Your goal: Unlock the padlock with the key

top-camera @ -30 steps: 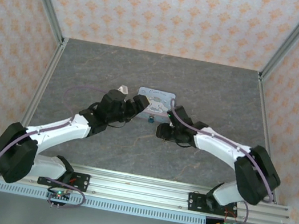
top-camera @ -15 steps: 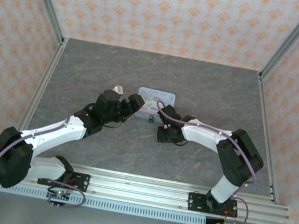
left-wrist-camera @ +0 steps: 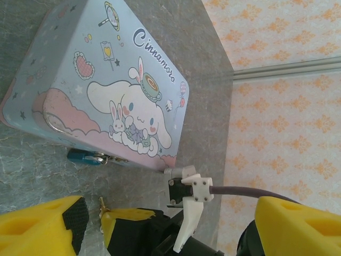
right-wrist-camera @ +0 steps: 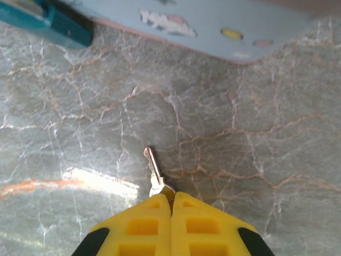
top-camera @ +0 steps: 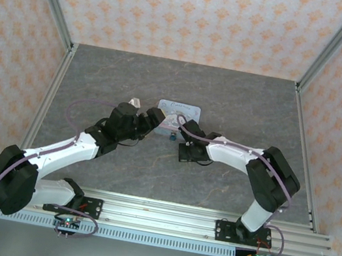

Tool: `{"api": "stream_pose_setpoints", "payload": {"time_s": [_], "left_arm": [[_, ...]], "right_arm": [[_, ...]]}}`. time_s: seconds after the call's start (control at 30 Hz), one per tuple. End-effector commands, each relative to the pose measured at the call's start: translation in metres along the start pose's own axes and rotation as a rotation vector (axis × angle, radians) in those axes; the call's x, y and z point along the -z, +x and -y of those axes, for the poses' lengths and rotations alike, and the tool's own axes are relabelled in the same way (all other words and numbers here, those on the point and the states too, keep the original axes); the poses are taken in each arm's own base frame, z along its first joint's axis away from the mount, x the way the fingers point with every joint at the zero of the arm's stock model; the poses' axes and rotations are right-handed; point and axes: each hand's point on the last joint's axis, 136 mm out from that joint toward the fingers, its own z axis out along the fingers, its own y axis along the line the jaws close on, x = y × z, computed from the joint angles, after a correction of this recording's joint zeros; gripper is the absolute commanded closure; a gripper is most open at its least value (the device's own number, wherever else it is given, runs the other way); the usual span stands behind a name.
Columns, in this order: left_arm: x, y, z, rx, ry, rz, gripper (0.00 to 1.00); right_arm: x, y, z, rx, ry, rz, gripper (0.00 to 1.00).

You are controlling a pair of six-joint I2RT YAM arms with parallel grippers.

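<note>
Pale blue cartoon tin [left-wrist-camera: 80, 80] flat on grey marbled table [top-camera: 241, 107], orange-patterned walls [top-camera: 178, 10]

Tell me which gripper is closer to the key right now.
Right. The right gripper is shut on the head of the key, with the blade sticking out in front. The left gripper hangs open beside the tin, apart from the key.

Left arm [top-camera: 65, 146]: we see it stretched inward, jaws wide apart.
Right arm [top-camera: 232, 155]: we see it folded inward, jaws pinched together on the key [right-wrist-camera: 153, 168].
</note>
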Motion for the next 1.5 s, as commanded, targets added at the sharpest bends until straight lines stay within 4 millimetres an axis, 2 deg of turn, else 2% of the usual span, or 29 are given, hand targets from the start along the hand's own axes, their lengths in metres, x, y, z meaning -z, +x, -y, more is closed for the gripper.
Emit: {"api": "stream_pose_setpoints", "payload": {"time_s": [0.0,0.2,0.4,0.57,0.87,1.47], "left_arm": [[-0.002,0.002,-0.006,0.018,-0.004,-0.014,0.17],[-0.009,0.012,-0.005,0.014,-0.008,-0.069,0.18],[-0.026,0.030,-0.007,0.009,-0.019,-0.129,0.19],[-0.043,0.045,-0.004,0.032,-0.004,-0.175,0.25],[-0.062,0.056,0.011,0.062,0.046,-0.197,0.50],[-0.070,0.068,0.018,0.063,0.063,-0.215,0.84]], "right_arm": [[0.018,0.005,-0.005,-0.056,-0.093,0.013,1.00],[0.061,-0.016,-0.024,-0.143,-0.281,0.131,1.00],[0.089,-0.024,-0.036,-0.193,-0.401,0.202,1.00],[0.106,-0.029,-0.041,-0.220,-0.461,0.237,1.00],[0.114,-0.035,-0.052,-0.278,-0.569,0.244,1.00],[0.112,-0.039,-0.051,-0.334,-0.621,0.258,1.00]]}}
